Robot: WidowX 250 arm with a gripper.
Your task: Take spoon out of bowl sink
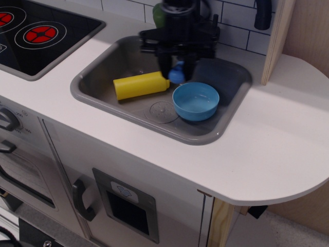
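Observation:
The light-blue bowl [196,101] stands empty on the right side of the grey sink [103,98]. My gripper [176,72] hangs above the sink, up and left of the bowl, shut on the spoon [177,73]. Only the spoon's blue handle shows between the fingers; its grey head is hidden. The spoon is clear of the bowl and held above the right end of the yellow bottle.
A yellow squeeze bottle [141,85] lies on its side in the sink left of the bowl. A green pepper [159,15] stands behind the sink, partly hidden by the arm. The black stovetop [36,32] is at the far left. White counter [277,139] lies to the right.

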